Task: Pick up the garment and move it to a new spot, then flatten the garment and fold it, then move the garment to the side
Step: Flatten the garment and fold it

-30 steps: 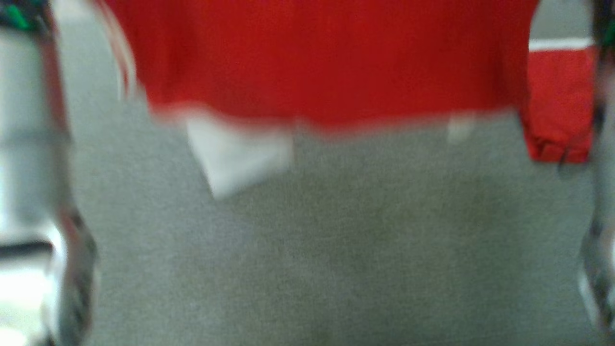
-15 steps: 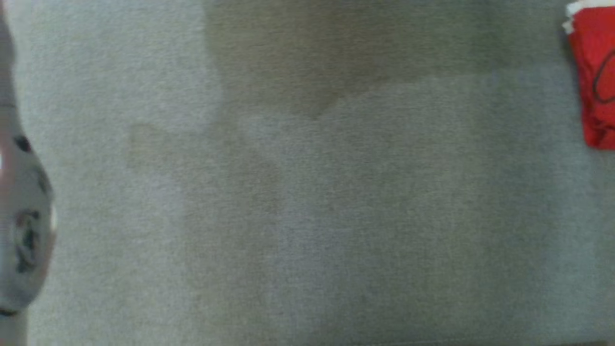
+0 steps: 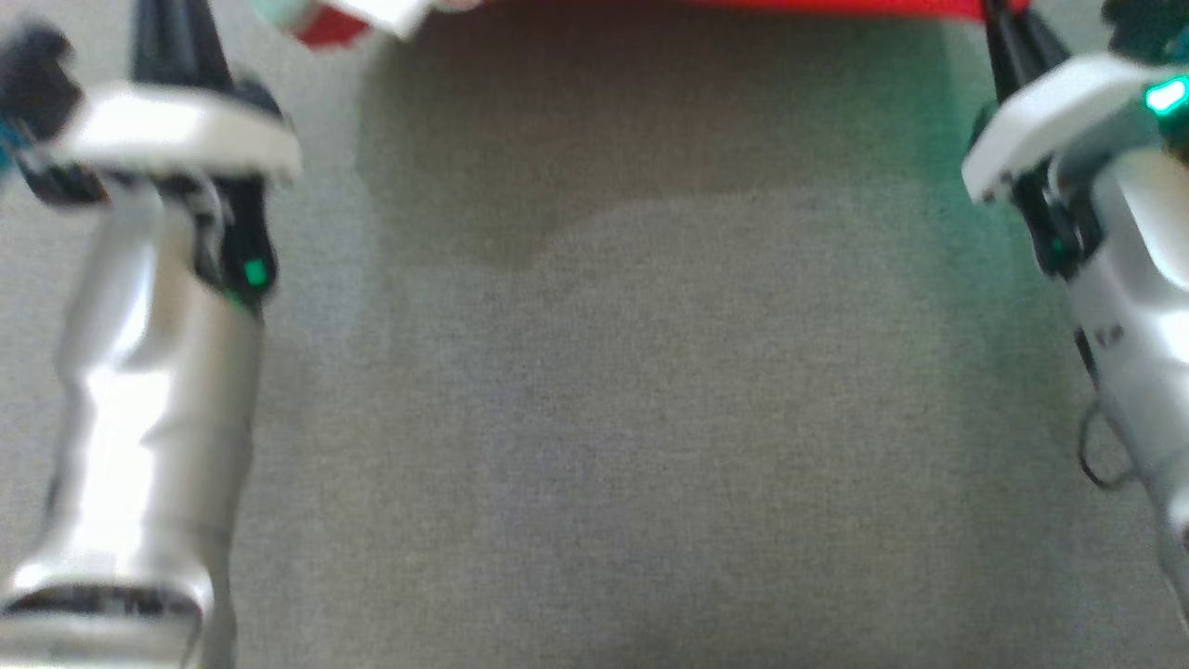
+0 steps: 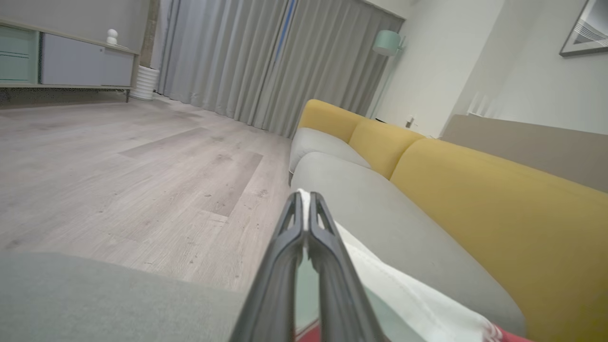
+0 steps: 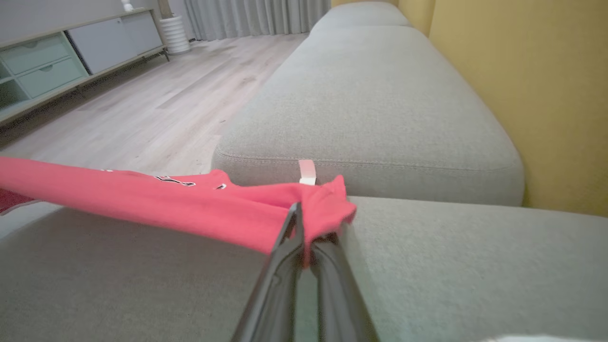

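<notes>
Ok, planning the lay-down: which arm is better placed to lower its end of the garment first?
Probably right: the right end effector pinches the garment low over the grey cushion; the left end effector pinches its white edge with floor ahead.

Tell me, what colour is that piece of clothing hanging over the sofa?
Red. The garment shows best in the right wrist view, pinched in the right pincer.

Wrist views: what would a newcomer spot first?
The red garment, stretched as a band above the grey cushion, with the right gripper shut on its end. In the left wrist view, the left gripper pinches a white part of it, beside the yellow sofa back.
</notes>
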